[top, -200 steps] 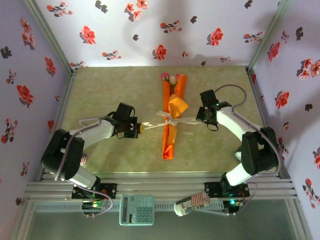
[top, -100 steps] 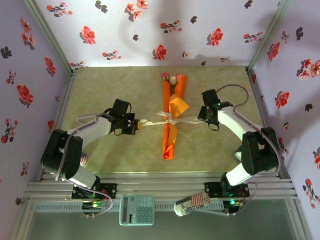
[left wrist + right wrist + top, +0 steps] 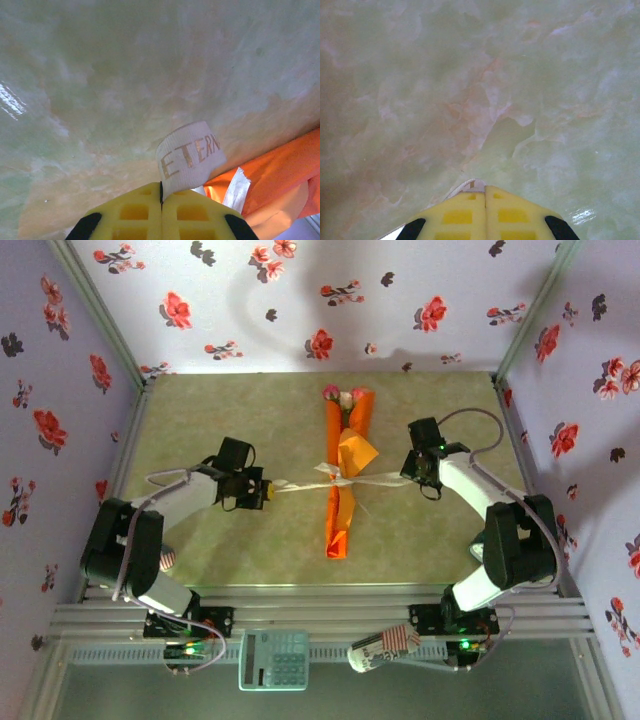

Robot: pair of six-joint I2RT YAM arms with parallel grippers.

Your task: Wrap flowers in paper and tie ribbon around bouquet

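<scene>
Above green tabletop (image 3: 200, 410), both jaws pinch ribbon (image 3: 190, 159) shut.

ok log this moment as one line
stage: ribbon tie | left jaws: shut on ribbon end | right jaws: shut on other end | bouquet: lying flat, ribbon across middle

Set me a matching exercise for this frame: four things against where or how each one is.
1 left tool
2 right tool
3 bouquet
4 calculator

A lying flat, roses at the far end
B shut on the lettered ribbon end
C at the bottom middle of the top view
D shut on the ribbon end right of the bouquet

Pairs: 1-B, 2-D, 3-A, 4-C
</scene>
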